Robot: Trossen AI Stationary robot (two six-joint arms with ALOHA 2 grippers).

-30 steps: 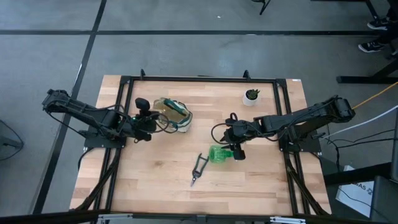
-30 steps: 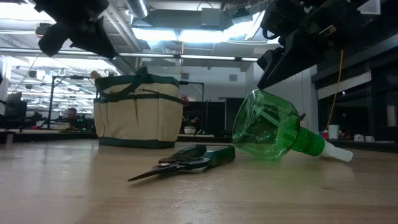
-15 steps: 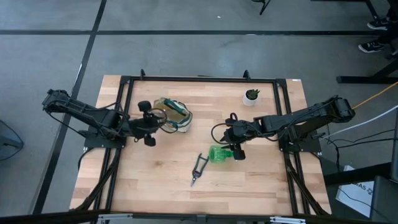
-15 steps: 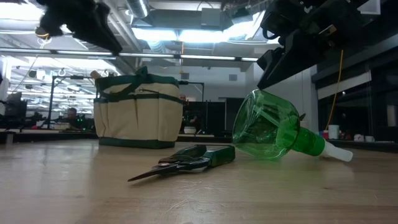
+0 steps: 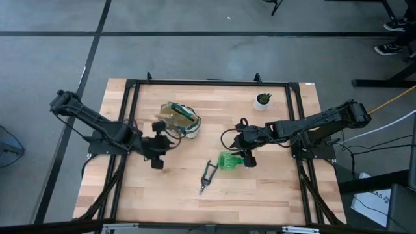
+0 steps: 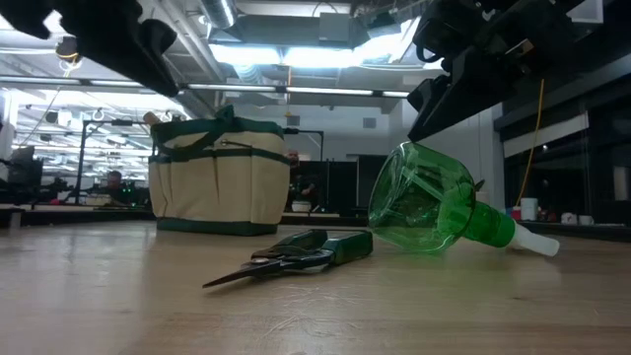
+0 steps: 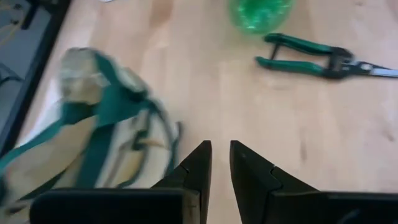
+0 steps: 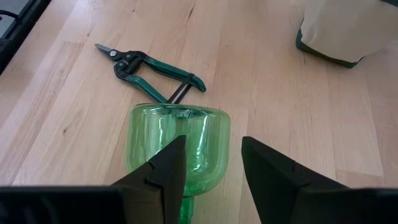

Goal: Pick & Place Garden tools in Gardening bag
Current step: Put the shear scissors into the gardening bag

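Tabletop (image 5: 273,188) of pale wood fills the high view, and from there we see both arms at once, with bare boards along the near edge and in the near-left corner. The gardening bag (image 5: 181,119) stands left of centre toward the far side; the low view shows its cream wall and green trim upright, while the left wrist view looks down on its dark green straps. The left gripper (image 7: 220,163) hangs over bare wood just beside the bag, nearer than it, its fingers almost pressed together with a thin gap and nothing between them. The spray bottle (image 8: 177,140) lies on its side near the middle; the right wrist view shows the right gripper (image 8: 211,165) over it with its fingers part open, one in front of the green body and the other just past its edge, and we cannot tell whether they touch it. The pruning shears (image 5: 207,176) lie flat just beside the bottle. A small potted plant (image 5: 262,100) stands well apart near the far-right corner.
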